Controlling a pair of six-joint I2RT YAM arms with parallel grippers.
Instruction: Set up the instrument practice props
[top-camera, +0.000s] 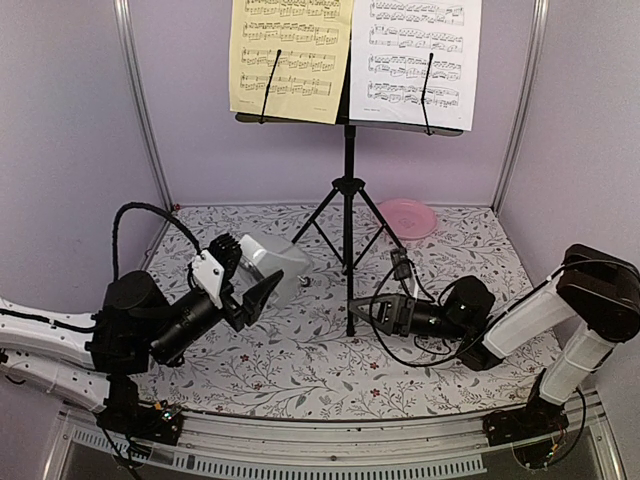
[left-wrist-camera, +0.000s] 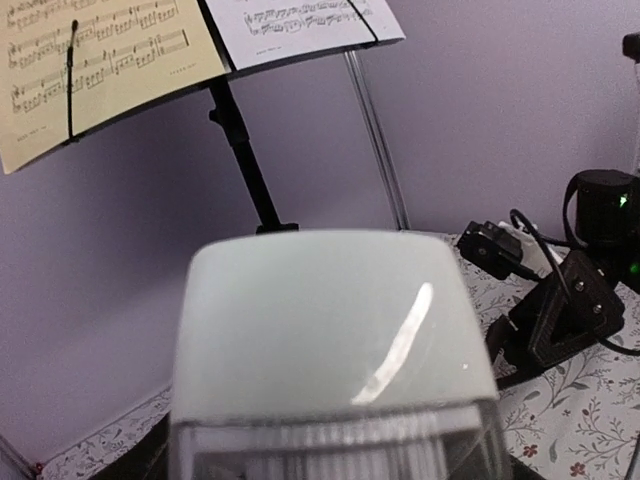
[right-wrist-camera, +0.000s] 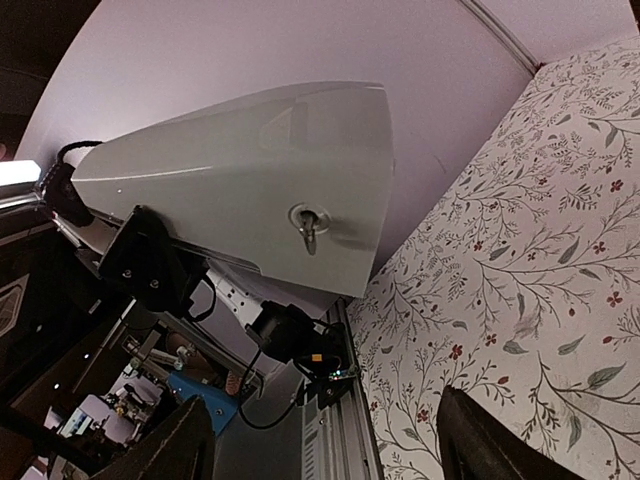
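The black music stand (top-camera: 348, 180) stands on its tripod at the middle back, with a yellowish sheet-music page (top-camera: 290, 55) and a white page (top-camera: 425, 55) clipped on its desk. My left gripper (top-camera: 245, 285) is shut on the pale-grey pyramid metronome (top-camera: 275, 260), held tilted above the table left of the stand. The metronome (left-wrist-camera: 330, 320) fills the lower middle of the left wrist view and hides the fingers. My right gripper (top-camera: 378, 313) is open and empty, well above the table near the stand, pointing left. In its wrist view the metronome (right-wrist-camera: 250, 190), with its winding key, hangs ahead of the gripper (right-wrist-camera: 330, 450).
A pink round plate (top-camera: 408, 217) lies at the back right, behind the tripod legs. The floral tablecloth (top-camera: 300, 370) covers the table. Lilac walls close in the back and sides. A black cable (top-camera: 400, 290) loops around the right wrist.
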